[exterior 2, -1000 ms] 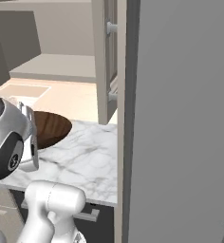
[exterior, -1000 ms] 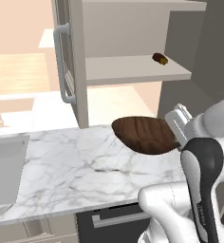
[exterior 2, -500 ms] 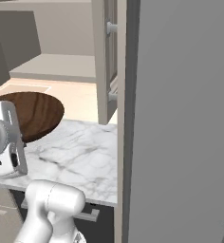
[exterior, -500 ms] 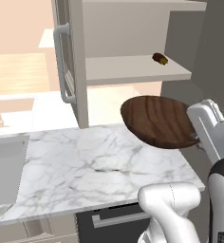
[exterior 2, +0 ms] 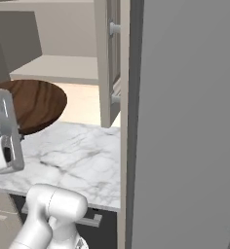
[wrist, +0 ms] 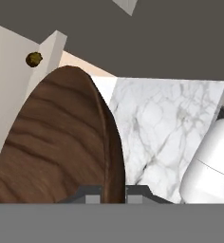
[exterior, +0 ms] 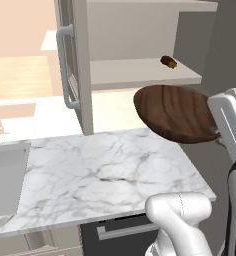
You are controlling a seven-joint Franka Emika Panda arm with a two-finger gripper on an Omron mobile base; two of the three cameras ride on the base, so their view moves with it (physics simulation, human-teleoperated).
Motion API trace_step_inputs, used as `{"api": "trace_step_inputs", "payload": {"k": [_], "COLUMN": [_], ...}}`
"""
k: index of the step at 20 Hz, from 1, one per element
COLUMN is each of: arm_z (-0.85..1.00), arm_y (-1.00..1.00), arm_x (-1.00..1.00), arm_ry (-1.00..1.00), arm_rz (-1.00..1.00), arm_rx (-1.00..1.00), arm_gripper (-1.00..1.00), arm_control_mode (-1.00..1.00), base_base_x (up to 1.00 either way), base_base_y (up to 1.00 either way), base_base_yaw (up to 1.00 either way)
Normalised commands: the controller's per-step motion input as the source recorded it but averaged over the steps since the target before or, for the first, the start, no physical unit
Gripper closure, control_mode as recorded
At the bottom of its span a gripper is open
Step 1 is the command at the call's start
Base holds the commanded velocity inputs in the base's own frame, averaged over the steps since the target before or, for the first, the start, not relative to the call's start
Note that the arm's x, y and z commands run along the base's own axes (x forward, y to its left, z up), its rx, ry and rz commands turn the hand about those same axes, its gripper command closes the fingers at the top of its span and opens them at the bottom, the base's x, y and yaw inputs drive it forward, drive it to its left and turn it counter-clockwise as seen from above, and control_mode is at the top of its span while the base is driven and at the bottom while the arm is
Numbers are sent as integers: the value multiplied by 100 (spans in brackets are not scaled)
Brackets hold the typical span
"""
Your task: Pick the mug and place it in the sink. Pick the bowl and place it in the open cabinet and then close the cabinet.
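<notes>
Gripper: the gripper (wrist: 114, 191) is seen at the bottom of the hand view with its jaws pinched on the rim of the bowl, one fingertip on each side of the thin wooden edge.
Bowl: the bowl (exterior: 176, 113) is held clear of the counter (exterior: 105, 170), tilted on its side, just below and in front of the cabinet shelf; from the right base view it (exterior 2: 31, 104) is seen hanging above the marble, near the cabinet opening.
Cabinet: the cabinet (exterior: 140, 40) stands open, its door (exterior: 70, 65) swung out to the left with the long bar handle showing; the inner shelf (exterior: 140, 74) is bare apart from a small brown lump (exterior: 168, 62) near its right end.
Sink: only a corner of the sink (exterior: 5, 175) is visible at the left edge of the left base view; whether the mug lies in it cannot be told.
Done so far: the bowl has been picked up and raised to about shelf height; the mug step is judged finished, though this is not confirmed by the pictures.
Left to do: the bowl is yet to be carried over the shelf, set down and released; the door is then to be pushed shut.
Stage: judged to be past the midpoint, in the carry toward the shelf.
</notes>
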Motion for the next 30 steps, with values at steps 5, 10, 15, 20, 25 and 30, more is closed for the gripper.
{"api": "trace_step_inputs", "payload": {"k": [5, 10, 15, 20, 25, 30], "arm_z": [17, 2, 0, 1, 9, 15], "arm_y": [0, 0, 0, 0, 0, 0], "arm_x": [2, 14, 16, 29, 38, 51], "arm_ry": [0, -8, -13, -11, -1, 5], "arm_rz": [-8, -2, 0, 0, -2, -5], "arm_rx": [0, -1, 0, 0, 0, 0], "arm_gripper": [100, 100, 100, 100, 100, 100], "arm_control_mode": [-100, -100, -100, -100, -100, -100], "base_base_x": [0, 0, 0, 0, 0, 0], "base_base_y": [0, 0, 0, 0, 0, 0], "base_base_yaw": [0, 0, 0, 0, 0, 0]}}
